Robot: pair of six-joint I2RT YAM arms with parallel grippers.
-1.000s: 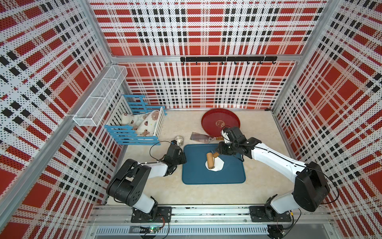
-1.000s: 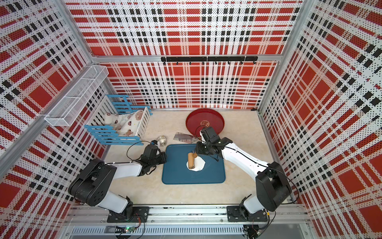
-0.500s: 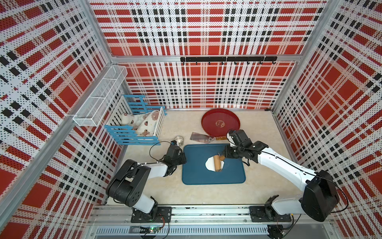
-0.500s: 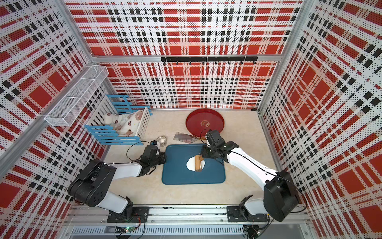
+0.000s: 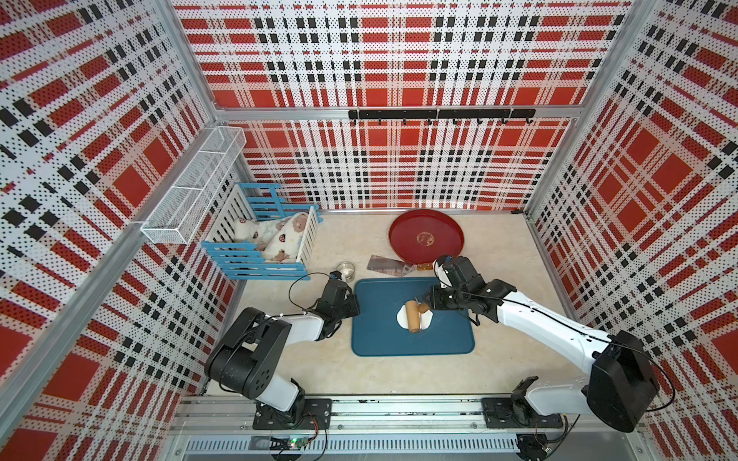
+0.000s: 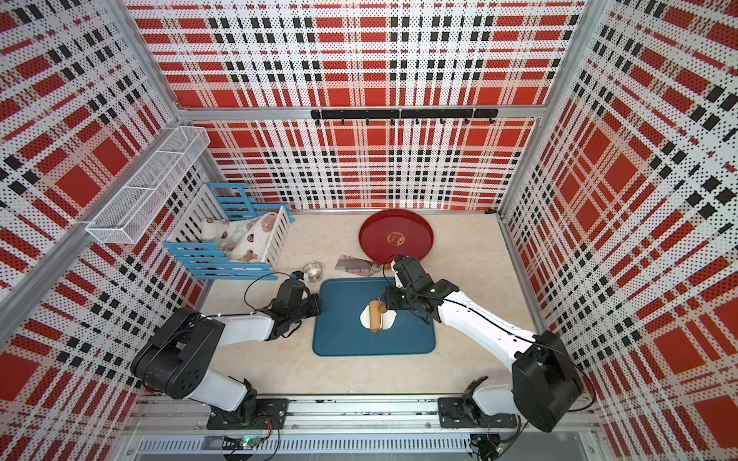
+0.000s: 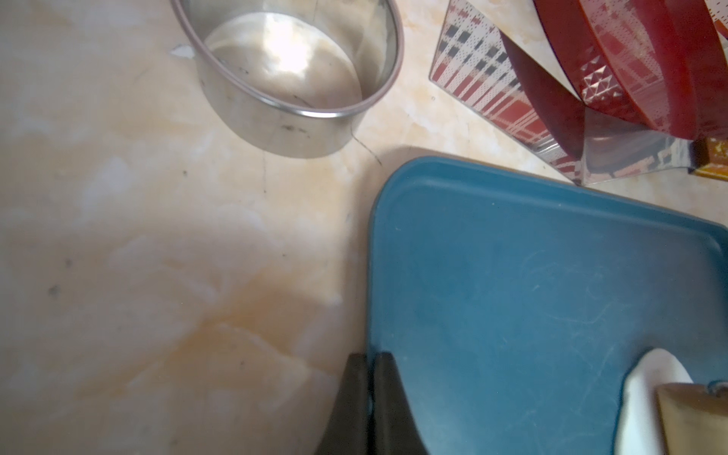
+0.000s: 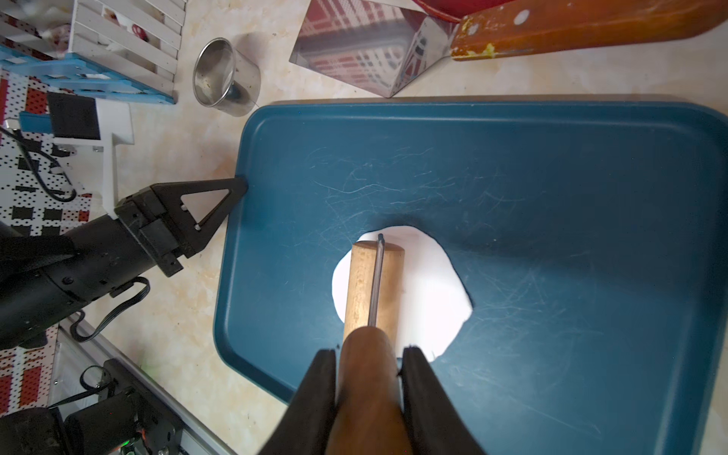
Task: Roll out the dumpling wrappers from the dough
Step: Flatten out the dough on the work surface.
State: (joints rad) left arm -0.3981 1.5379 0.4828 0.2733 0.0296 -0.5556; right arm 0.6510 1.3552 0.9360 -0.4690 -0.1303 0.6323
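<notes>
Rolled sideways since a second ago, the pale wooden cylinder roller [image 5: 413, 321] now lies across the middle of the dough [image 5: 427, 319], where it then sat on the edge nearer the left arm. That flat white ragged-edged dough sits at the centre of the dark blue rectangular tray [image 5: 379, 343]. Both top views show white on either side of the roller [image 6: 375, 321], but not how the right gripper [image 5: 429, 304] stands. The right wrist view does: the jaws of the right gripper [image 8: 369, 354] are clamped on the roller's darker brown handle, and a thin metal rod runs along the roller's top. It also shows the left gripper [image 8: 240, 185] with its tips at the tray's rim at 9 o'clock. The left wrist view confirms that the fingers of the left gripper [image 7: 370, 356] are closed on the tray's rim. A small steel cup [image 5: 346, 270] stands at the tray's 11 o'clock. A mirror-bladed cleaver [image 5: 385, 265] lies at 12 o'clock, its wooden handle clear only in the right wrist view. Beyond it lies a round red tray [image 5: 403, 239].
</notes>
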